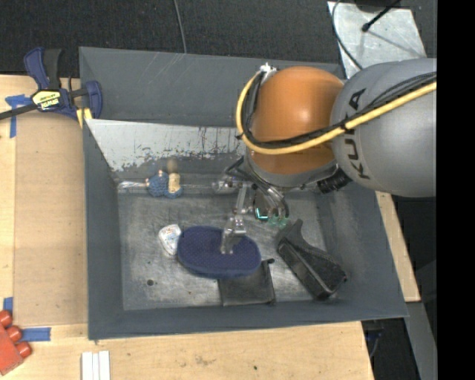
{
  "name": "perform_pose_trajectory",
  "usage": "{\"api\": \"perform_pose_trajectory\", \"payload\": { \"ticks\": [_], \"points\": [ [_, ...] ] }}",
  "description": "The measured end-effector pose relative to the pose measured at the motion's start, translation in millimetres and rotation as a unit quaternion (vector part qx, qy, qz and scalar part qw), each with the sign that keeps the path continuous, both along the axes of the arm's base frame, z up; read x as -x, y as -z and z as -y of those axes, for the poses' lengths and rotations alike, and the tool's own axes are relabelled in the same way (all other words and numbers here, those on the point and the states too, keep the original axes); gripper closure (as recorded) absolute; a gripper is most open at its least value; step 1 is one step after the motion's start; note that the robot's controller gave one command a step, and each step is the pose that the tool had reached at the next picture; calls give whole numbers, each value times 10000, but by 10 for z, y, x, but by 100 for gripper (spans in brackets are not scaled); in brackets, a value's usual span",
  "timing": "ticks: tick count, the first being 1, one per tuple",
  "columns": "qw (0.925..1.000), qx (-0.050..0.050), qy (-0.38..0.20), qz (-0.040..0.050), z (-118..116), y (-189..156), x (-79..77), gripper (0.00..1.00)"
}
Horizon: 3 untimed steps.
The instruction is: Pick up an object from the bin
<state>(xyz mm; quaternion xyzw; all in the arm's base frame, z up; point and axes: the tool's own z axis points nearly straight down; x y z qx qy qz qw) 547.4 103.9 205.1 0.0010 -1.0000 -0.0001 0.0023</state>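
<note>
In your bin (pixel 104 245) the oval pad (pixel 215 254) lies mid-floor, a small packet (pixel 169 237) just left, a flat slab (pixel 247 288) before it, a long tool (pixel 312 267) right.

Backdrop: I see a dark, finely textured covering (pixel 133 26) beyond the bin (pixel 223 330) | a thin black cable (pixel 180 22) runs down across it | upper right: pale crinkled sheet (pixel 378 33) | left and near side: light tan surface (pixel 44 223) | lower-left corner: red object (pixel 9 349), kind unclear | light: bright sheen on the bin's far wall
</note>
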Motion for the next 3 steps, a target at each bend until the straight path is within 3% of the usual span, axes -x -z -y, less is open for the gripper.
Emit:
{"api": "perform_pose_trajectory", "payload": {
  "ticks": [1, 2, 3],
  "points": [
    [9821, -20, -1885, 4, 43, 1206, -249, 0],
    [9823, -14, -1876, 3, 50, 1176, -254, 100],
    [9797, 0, -2001, 86, 53, -187, -297, 100]
  ]
}}
